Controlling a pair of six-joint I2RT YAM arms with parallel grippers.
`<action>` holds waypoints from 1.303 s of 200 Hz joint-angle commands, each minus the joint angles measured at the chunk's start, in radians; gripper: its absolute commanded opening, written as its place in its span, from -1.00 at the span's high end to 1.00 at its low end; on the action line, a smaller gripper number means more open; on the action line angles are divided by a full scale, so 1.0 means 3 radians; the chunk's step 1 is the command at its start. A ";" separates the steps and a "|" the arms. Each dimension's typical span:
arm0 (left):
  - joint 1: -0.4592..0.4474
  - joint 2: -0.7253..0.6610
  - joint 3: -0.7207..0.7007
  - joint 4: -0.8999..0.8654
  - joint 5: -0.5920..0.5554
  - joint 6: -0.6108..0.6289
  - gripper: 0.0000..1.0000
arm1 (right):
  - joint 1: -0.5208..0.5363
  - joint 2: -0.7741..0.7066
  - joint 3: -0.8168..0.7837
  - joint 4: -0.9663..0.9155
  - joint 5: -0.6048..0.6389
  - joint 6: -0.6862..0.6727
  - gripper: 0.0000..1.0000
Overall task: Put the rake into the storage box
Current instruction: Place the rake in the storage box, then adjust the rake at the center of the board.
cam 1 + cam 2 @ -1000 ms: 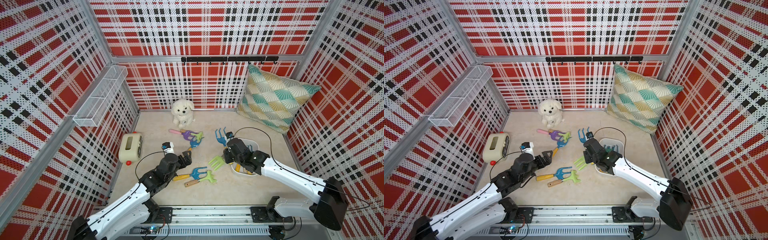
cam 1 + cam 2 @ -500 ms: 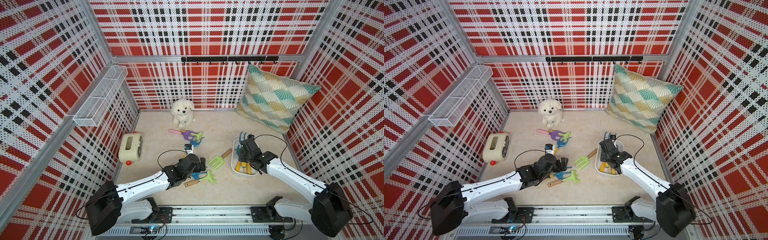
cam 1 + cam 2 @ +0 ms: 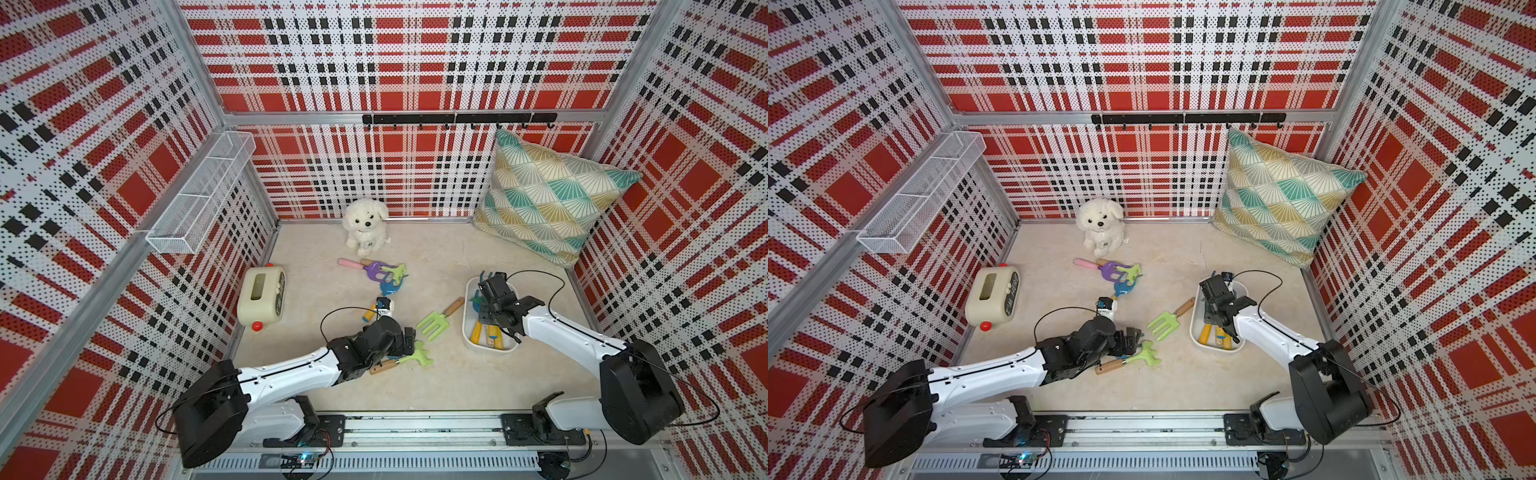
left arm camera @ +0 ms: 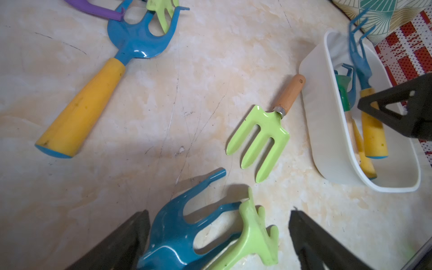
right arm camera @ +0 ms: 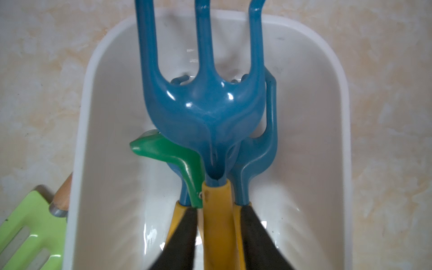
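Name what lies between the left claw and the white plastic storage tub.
A light-green three-tined hand fork with a wooden handle lies there, handle end toward the white plastic storage tub; both top views and the left wrist view show it.

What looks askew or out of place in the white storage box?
The blue rake with the yellow handle is not lying flat in the storage box. It is tilted above the other tools, and its tines stick out past the rim. Its handle is between the fingers of the right gripper.
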 commanded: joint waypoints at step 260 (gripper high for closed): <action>-0.0893 0.0543 -0.0117 -0.0785 0.0044 -0.0404 -0.45 | -0.0016 -0.1330 0.0076 -0.0253 -0.0697 -0.0140 -1.00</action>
